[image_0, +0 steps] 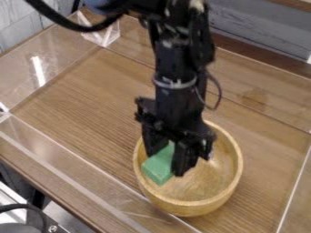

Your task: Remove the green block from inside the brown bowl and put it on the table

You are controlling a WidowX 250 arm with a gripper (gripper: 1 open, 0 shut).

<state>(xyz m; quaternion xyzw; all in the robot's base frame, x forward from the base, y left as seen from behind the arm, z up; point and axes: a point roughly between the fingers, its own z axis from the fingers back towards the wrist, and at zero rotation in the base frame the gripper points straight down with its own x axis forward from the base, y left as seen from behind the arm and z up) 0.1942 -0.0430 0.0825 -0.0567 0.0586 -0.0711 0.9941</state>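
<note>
yeah so the robot arm looks soft and smeary all over, and its top runs right out of the picture. the gripper covers part of the green block and a chunk of the bowl's back rim, and its fingertips are too blurry to tell if they're touching the block.

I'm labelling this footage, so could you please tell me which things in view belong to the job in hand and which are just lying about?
Part of the job:
- green block, in the bowl's area by the gripper
- brown bowl
- table

Just lying about:
- dark cables at the lower left corner
</note>
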